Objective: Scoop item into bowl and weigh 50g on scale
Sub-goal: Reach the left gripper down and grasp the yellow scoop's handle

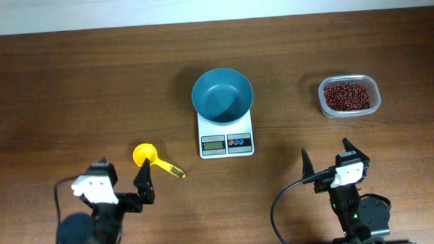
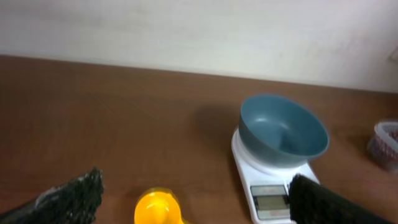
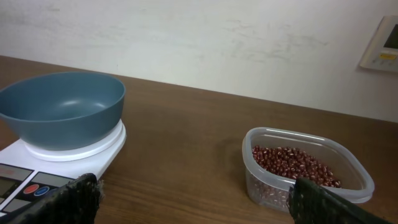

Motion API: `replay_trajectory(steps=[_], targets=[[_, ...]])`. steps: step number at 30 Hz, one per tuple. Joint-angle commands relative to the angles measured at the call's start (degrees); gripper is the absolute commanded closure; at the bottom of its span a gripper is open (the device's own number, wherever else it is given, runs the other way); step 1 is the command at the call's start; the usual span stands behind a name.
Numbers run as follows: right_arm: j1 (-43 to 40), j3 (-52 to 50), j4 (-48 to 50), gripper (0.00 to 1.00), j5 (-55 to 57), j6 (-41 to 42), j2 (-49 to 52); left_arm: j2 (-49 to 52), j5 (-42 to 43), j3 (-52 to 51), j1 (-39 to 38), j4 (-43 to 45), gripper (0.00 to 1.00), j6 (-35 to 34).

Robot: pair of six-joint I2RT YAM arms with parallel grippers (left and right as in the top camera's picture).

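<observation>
Nothing is scooped yet. The teal bowl (image 1: pixel 222 96) sits empty on the white scale (image 1: pixel 226 142) at the middle of the table (image 1: pixel 71 83). All the beans (image 1: pixel 346 96) lie in the clear tub (image 1: pixel 349 77) at far right. The yellow scoop (image 1: pixel 147 154) lies untouched by the left claw (image 1: pixel 123 176). That and the right claw (image 1: pixel 327 156) stand spread and empty (two claws; one each of bowl, scale, tub and scoop). All scooping and weighing remains.

Indoor robot test bench, likely a lab or office room: a wood-grain table (image 1: pixel 71 76) set against a plain off-white wall (image 3: pixel 186 37), a wall-mounted control panel (image 3: pixel 381 43), and a black cable (image 1: pixel 273 209) looping at the table's near edge.
</observation>
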Motion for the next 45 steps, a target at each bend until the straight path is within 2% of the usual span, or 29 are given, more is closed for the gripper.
replay_trajectory(steps=[1,5,7,10,11,12,14,16,18,19,20,28,33,36,45], targets=[[0.33,-0.52,0.04,0.01,0.5,0.22,-0.48,12.52,-0.33,10.1,-0.07,-5.88,0.01,-0.48],[0.33,-0.52,0.04,0.01,0.5,0.22,-0.48,28.92,8.44,24.09,-0.07,-17.86,0.01,2.03],[0.33,-0.52,0.04,0.01,0.5,0.22,-0.48,33.7,12.72,24.92,-0.07,-21.09,0.01,2.01],[0.33,-0.52,0.04,0.01,0.5,0.22,-0.48,40.13,26.77,24.9,-0.07,-27.87,0.01,2.01],[0.33,-0.52,0.04,0.01,0.5,0.22,-0.48,41.4,28.76,24.9,-0.07,-28.68,0.01,2.03],[0.33,-0.52,0.04,0.01,0.5,0.22,-0.48,43.56,27.74,24.9,-0.07,-28.87,0.01,2.05],[0.33,-0.52,0.04,0.01,0.5,0.22,-0.48,46.42,20.44,24.9,-0.07,-28.02,0.01,-0.15],[0.33,-0.52,0.04,0.01,0.5,0.22,-0.48,48.26,8.09,24.9,-0.07,-28.48,0.01,-8.74],[0.33,-0.52,0.04,0.01,0.5,0.22,-0.48,50.36,-10.78,24.9,-0.07,-28.79,0.01,-19.43],[0.33,-0.52,0.04,0.01,0.5,0.22,-0.48,51.54,-15.69,24.9,-0.07,-28.72,0.01,-22.51],[0.33,-0.52,0.04,0.01,0.5,0.22,-0.48,52.33,-17.07,24.9,-0.07,-28.55,0.01,-23.3],[0.33,-0.52,0.04,0.01,0.5,0.22,-0.48,66.1,-17.14,24.9,-0.07,-25.16,0.01,-23.3],[0.33,-0.52,0.04,0.01,0.5,0.22,-0.48,76.17,-16.31,24.9,-0.07,-17.7,0.01,-23.82],[0.33,-0.52,0.04,0.01,0.5,0.22,-0.48,77.77,-16.33,24.9,-0.07,-16.13,0.01,-27.19],[0.33,-0.52,0.04,0.01,0.5,0.22,-0.48,78.27,-14.78,24.33,-0.07,-13.97,0.01,-28.24]])
